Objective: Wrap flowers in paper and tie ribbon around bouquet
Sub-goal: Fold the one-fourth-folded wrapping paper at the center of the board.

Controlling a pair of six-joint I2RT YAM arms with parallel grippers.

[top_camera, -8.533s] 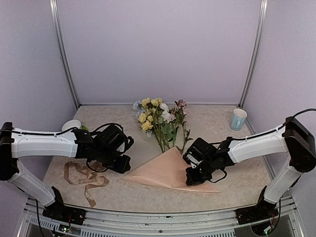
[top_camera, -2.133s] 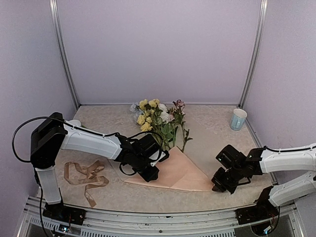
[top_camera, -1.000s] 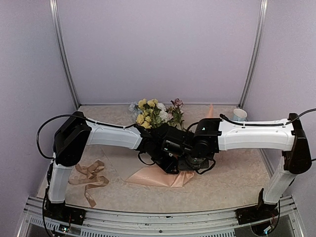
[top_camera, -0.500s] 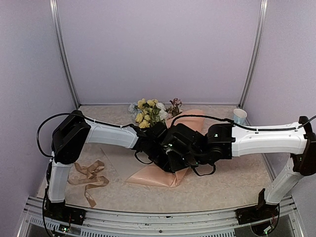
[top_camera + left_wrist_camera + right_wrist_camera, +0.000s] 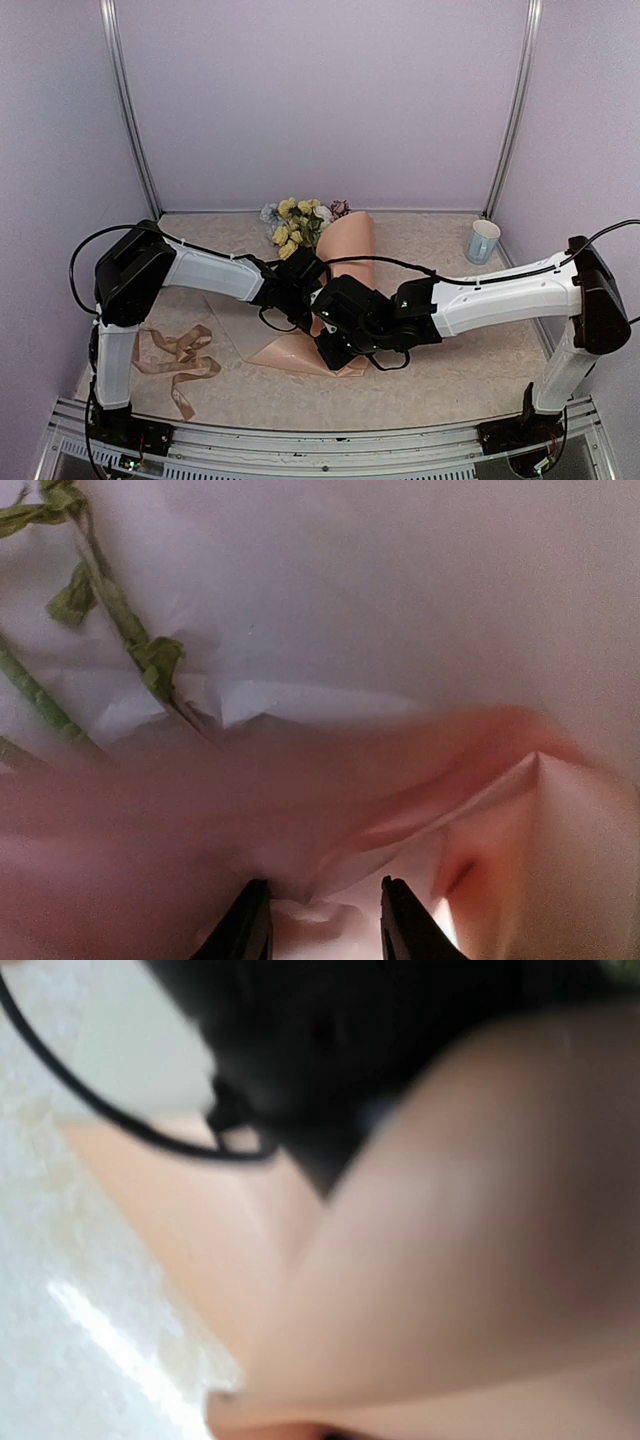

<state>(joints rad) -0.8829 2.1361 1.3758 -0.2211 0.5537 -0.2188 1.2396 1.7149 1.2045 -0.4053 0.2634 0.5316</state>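
**Ribbon** (image 5: pixel 178 362): tan, loosely looped, flat on the tabletop (image 5: pixel 470 372) by the near left corner. It is well apart from both hands and untouched. The left arm is the nearer.

**Paper** (image 5: pixel 285 353): peach-pink with a paler reverse. Its pointed near end lies flat mid-tabletop. The right-side flap stands up and curls over toward the far edge. The long axis runs roughly from near edge to far edge.

**Right hand** (image 5: pixel 333 345): reaches across from the right, over the paper's near end. It is closed. Its own view is a peach blur, so the grip itself is unseen. The raised flap runs down to it, so it likely pinches the paper's edge.

**Left hand** (image 5: pixel 320 920): just beyond and left of the right hand, almost touching it. The jaws are part-way apart with a crumple of paper between the tips, not pinched. Green stalks (image 5: pixel 105 610) lie on the pale reverse ahead of it.

**Flowers** (image 5: pixel 297 215): yellow, white, pale blue and dusky pink blooms, poking past the paper's far end near the middle of the far edge.

**Cup** (image 5: pixel 483 240): pale blue, upright, far right corner.

**Judgement:** the wrap is part-done. The flap lies beyond and right of the left hand and must cross leftward over the stalks, across the long axis. The right hand is placed to carry it.
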